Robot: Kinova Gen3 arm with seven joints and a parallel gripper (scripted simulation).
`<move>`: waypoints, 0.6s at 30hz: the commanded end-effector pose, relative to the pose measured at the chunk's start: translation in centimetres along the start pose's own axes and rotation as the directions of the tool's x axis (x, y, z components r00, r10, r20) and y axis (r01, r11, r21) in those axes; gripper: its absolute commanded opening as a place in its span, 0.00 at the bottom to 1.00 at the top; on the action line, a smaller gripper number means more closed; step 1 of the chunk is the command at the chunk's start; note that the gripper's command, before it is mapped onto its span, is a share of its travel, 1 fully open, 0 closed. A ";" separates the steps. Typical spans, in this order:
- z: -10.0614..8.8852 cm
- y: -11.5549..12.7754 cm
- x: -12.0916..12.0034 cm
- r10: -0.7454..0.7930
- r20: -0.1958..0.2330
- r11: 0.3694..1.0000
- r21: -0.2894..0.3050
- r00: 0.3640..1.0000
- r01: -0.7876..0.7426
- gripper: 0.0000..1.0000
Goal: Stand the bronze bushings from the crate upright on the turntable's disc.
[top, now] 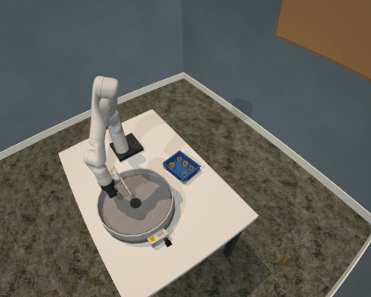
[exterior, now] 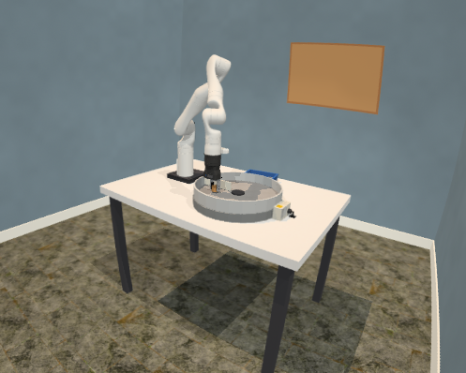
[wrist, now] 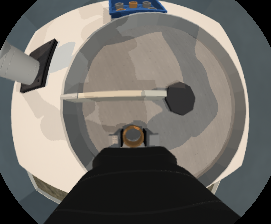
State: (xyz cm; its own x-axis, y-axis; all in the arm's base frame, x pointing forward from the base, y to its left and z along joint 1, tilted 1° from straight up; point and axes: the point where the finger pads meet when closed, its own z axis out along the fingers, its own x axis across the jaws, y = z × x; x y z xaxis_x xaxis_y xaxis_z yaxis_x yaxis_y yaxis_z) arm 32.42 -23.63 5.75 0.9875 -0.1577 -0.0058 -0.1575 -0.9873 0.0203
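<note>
My gripper (wrist: 133, 134) is shut on a bronze bushing (wrist: 133, 136), held upright low over the grey disc (top: 136, 203) of the turntable, near its left rim. The bushing also shows in the exterior view (exterior: 214, 187) between the fingers. The gripper (top: 118, 195) stands left of the dark hub (top: 136, 203), apart from it. The blue crate (top: 181, 166) on the table's right holds two bronze bushings (top: 172, 163) (top: 185, 163) and three steel ones (top: 179, 159). Whether the held bushing touches the disc I cannot tell.
A pale bar (top: 124, 185) runs from the turntable's rim to the hub, just beside the gripper. A raised wall (top: 166, 224) rings the disc. A small control box (top: 157, 237) sits at the turntable's front. The arm's black base plate (top: 126, 147) is behind.
</note>
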 end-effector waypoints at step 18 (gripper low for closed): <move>0.3 0.0 0.0 0.000 -0.002 1.000 -0.001 1.000 0.000 0.00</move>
State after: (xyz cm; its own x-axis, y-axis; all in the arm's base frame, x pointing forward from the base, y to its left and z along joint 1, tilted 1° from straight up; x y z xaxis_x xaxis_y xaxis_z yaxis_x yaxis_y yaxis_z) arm 32.46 -23.63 5.43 0.9876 -0.1569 -0.0046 -0.1568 -0.9874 0.0204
